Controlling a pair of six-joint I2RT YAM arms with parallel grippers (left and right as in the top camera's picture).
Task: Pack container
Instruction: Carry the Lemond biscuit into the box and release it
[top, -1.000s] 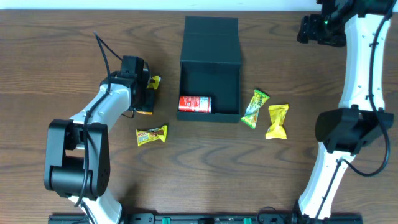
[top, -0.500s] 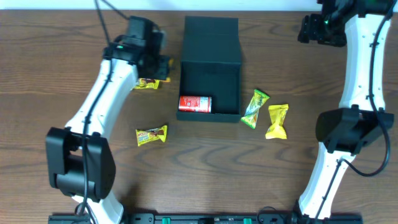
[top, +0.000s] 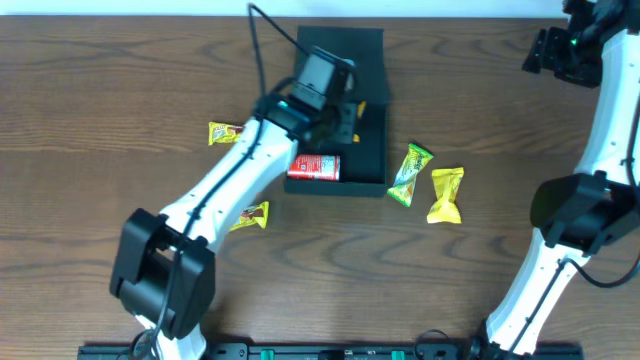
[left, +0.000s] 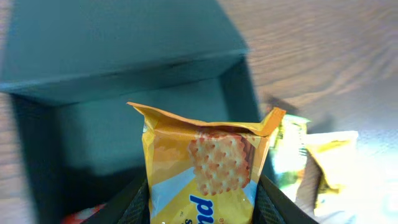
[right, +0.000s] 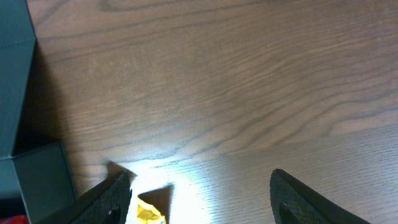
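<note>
"So, nearest us first: what's left out on the table (top: 100, 70)?"

"One brown-and-yellow packet (top: 245, 215) beside the left arm, a green packet (top: 410, 173) and a yellow packet (top: 446, 195) just right of the box, and a small yellow packet (top: 224, 133) off to the left, a bit further back."

"And the container (top: 368, 140) itself?"

"Mid-table, open, with its lid (top: 365, 60) folded back on the far side. A red can (top: 315, 166) lies inside against the near wall."

"Which step are we on, then?"

"Loading, I'd say. The left gripper (left: 204, 208) is clamped on a cracker packet (left: 205, 162), one finger on each side, and hangs over the box's open mouth, with the packet's sealed top edge pointing toward the back."

"So what does the next move need?"

"Probably lowering it inside the walls, behind the red can, then letting go. It should keep clear of the right-hand wall, which looks close."

"And the other arm?"

"The right gripper (right: 199, 199) is at the far right corner over bare wood, jaws wide, holding nothing."
</note>
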